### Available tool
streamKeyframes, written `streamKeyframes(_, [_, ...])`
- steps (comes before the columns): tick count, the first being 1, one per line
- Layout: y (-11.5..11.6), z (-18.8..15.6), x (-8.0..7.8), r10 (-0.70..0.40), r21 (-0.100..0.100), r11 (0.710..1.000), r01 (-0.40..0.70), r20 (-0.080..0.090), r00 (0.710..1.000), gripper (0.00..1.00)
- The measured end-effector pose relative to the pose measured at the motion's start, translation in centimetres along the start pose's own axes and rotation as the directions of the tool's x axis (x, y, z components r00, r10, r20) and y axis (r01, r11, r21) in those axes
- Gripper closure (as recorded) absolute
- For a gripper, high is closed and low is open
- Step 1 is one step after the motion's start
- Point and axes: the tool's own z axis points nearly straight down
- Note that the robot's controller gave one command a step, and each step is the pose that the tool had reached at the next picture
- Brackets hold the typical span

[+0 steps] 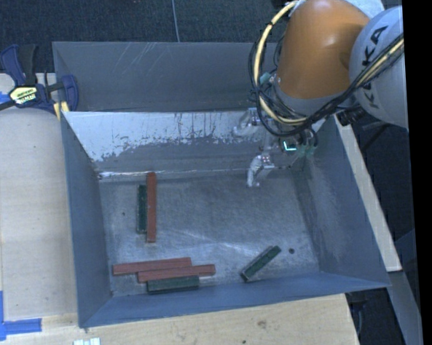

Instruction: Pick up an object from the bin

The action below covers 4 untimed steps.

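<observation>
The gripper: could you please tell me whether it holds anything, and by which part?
Nothing seen held: the gripper hangs over bare floor of the grey metal bin.

This looks like a robotics lab to me. My arm, a KUKA by the lettering, wears an orange cover and looped cables at two o'clock, above a scuffed grey metal bin holding plain red-brown bars and dark green bars; dark carpet lies at twelve o'clock.
</observation>
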Motion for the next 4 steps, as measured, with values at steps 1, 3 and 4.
streamKeyframes(1, [0.0,-0.5,-0.2,0.0,0.0,1.0,0.0,0.008,1.0,0.0])
streamKeyframes(3, [-0.2,8.6,7.4,-0.217,0.002,0.976,0.217,0.006,0.976,0.0])
streamKeyframes(4, [-2.1,8.0,9.1,-0.338,0.001,0.941,0.338,0.002,0.941,0.0])
